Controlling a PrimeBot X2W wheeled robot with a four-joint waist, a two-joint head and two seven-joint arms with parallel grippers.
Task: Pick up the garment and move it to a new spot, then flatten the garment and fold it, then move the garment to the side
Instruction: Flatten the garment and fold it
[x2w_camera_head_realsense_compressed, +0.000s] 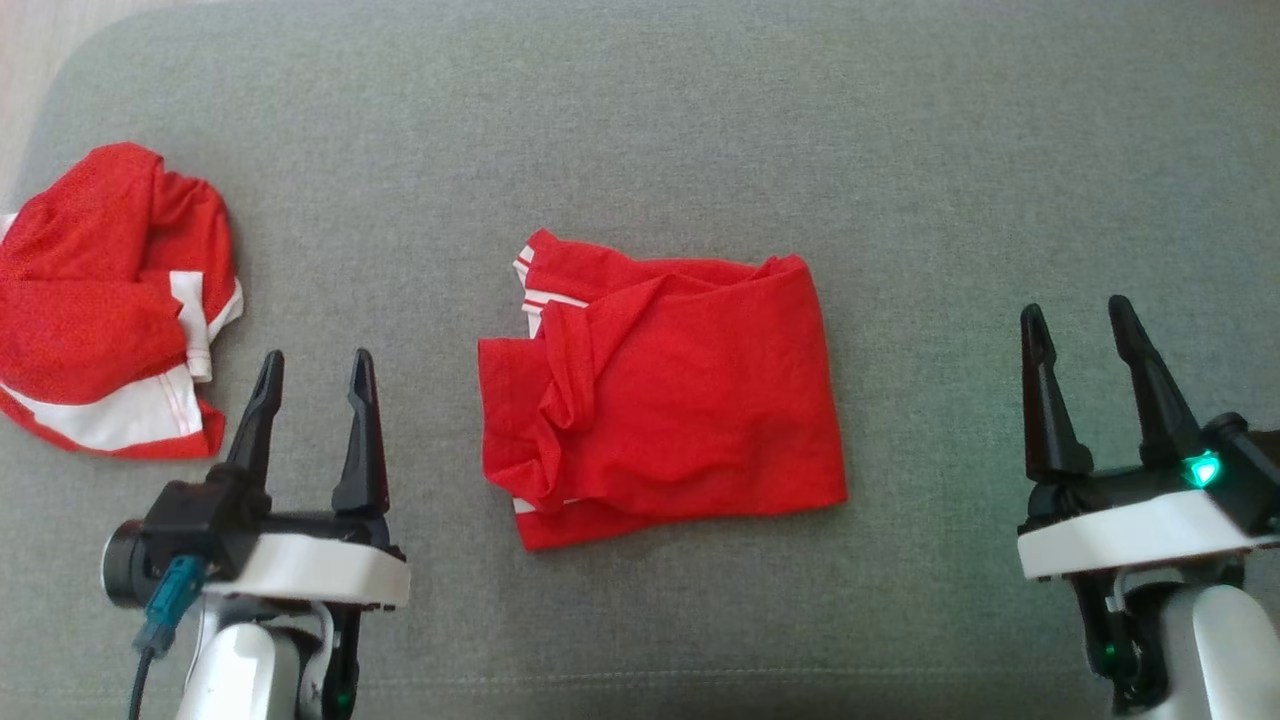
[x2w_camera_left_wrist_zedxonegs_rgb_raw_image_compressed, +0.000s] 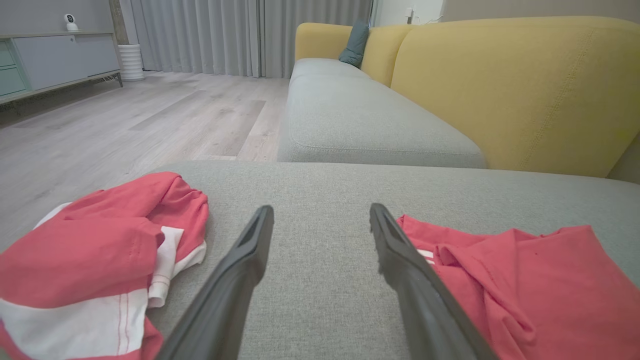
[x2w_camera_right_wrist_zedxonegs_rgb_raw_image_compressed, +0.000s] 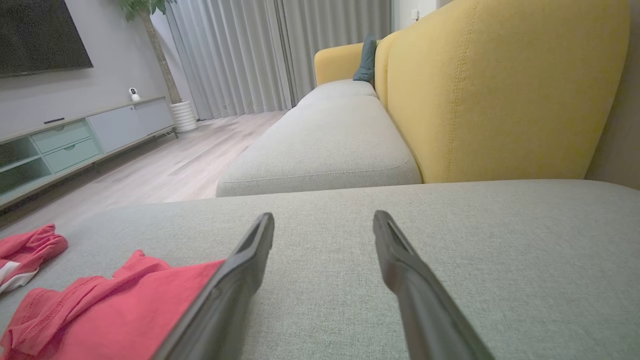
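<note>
Folded red garment (x2w_camera_head_realsense_compressed: 665, 390) is found lying flat on the grey cushion (x2w_camera_head_realsense_compressed: 700, 120), near mid-frame in the head view, between the two grippers. A rough rectangle is formed. White-striped trim is shown at its upper-left corner and lower-left edge, and loose folds are bunched along its left side.

Left gripper (x2w_camera_head_realsense_compressed: 317, 356) is held just left of the garment, clear of it. Its fingers are spread apart and nothing is caught between them.

Right gripper (x2w_camera_head_realsense_compressed: 1074, 306) is held further off on the garment's right, over bare cushion. Its fingers are likewise parted and empty.

Crumpled red-and-white garment (x2w_camera_head_realsense_compressed: 100, 300) is heaped at the cushion's left edge, apart from the folded one.

In the wrist views, a yellow sofa back (x2w_camera_left_wrist_zedxonegs_rgb_raw_image_compressed: 525, 90) and a pale wood floor (x2w_camera_left_wrist_zedxonegs_rgb_raw_image_compressed: 150, 115) are noted beyond the cushion.
</note>
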